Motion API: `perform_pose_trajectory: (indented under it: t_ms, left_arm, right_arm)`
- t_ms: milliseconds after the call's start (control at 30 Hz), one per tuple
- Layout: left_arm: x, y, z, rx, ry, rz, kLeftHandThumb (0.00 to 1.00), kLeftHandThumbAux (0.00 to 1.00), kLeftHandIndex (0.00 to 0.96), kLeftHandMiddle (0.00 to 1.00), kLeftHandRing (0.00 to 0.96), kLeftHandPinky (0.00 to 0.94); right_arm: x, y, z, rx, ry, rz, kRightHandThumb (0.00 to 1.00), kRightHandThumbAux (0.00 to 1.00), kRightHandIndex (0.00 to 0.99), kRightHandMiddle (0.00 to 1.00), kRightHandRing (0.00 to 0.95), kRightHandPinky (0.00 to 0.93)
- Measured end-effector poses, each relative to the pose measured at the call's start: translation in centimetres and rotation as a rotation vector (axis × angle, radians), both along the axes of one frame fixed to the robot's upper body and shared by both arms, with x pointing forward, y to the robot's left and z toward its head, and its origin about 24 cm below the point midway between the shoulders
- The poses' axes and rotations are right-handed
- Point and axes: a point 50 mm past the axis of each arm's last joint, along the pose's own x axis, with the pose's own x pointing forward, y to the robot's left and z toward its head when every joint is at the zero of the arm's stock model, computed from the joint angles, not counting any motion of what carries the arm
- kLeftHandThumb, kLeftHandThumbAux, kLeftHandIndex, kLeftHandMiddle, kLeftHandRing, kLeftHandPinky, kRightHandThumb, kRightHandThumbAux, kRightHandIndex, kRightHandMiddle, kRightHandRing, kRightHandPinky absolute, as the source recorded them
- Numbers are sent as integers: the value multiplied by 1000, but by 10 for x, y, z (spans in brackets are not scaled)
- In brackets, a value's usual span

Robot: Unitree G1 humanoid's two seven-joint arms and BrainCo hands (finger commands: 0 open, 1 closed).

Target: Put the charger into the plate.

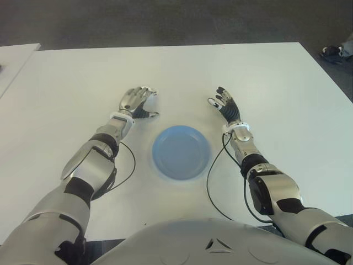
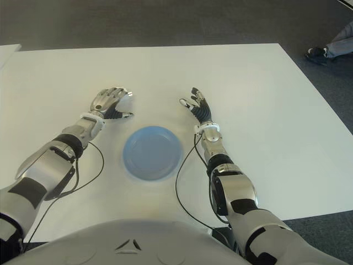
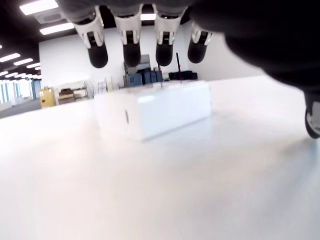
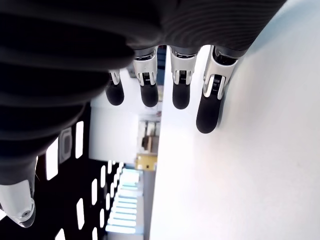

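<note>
Still short of a white block-shaped charger point(image 3: 152, 109), the fingers point(image 3: 131, 52) of the left hand point(image 1: 137, 102) are extended and spread, with clear space between their tips and the charger; nothing is grasped. The wrist view shows the charger lying flat on the white table point(image 1: 66, 83), some way ahead of those fingertips. In the eye views the charger is lost against the tabletop, so its exact footprint cannot be confirmed there. The left hand shows at about 10 o'clock from the blue plate point(image 1: 181, 152), near but apart from its rim. The right hand point(image 1: 225, 105) shows at about 1 o'clock from the plate, fingers point(image 4: 207, 102) straight and parted, holding nothing, idle. The plate is bare, so the task is judged to be at the pre-grasp stage. Risks noted: the charger is smooth-sided and wide, so a closure could squeeze it out sideways or push it along the table rather than lift it. A partial hold could fail over the rim, dropping the charger outside the plate. The cable point(image 1: 130, 165) trailing from the left forearm lies near the plate and could nudge it during transfer.
</note>
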Motion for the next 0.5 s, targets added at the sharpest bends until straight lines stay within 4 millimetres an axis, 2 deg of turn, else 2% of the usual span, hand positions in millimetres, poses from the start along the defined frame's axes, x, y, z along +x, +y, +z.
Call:
perform_pose_trajectory:
  t_ms: [500]
  left_arm:
    - [10,-13,3,-79,107,79,138,348,0,0,0,0]
  right_arm:
    - [-1,0,-1,-4,1,11,24,563,44,119,101,89]
